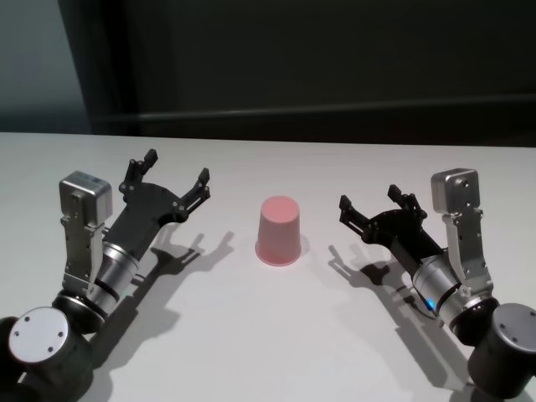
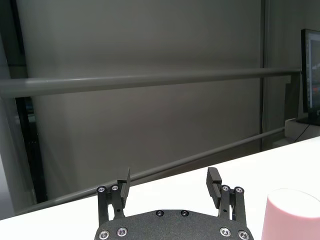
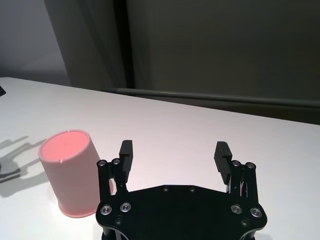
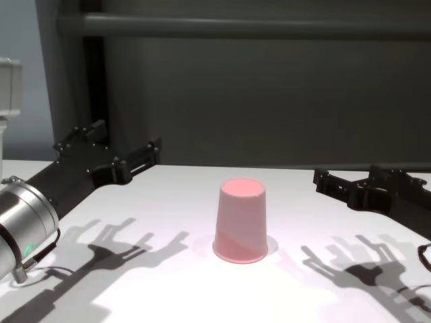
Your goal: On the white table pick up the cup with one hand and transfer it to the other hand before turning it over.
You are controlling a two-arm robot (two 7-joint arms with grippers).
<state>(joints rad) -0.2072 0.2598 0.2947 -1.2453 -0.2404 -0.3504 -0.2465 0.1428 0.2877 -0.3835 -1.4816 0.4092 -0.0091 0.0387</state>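
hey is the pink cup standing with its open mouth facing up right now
No, the cup stands upside down on the white table, wide rim down and closed narrow base on top, as the chest view shows.

- The white table (image 1: 251,335) is spreading broad and matte across the head view, running back to a dark wall.
- The cup (image 1: 279,230) is standing upside down on it near the middle, wide rim touching the tabletop, narrower base facing up.
- Dark shadows are lying across the surface on both sides of the cup.
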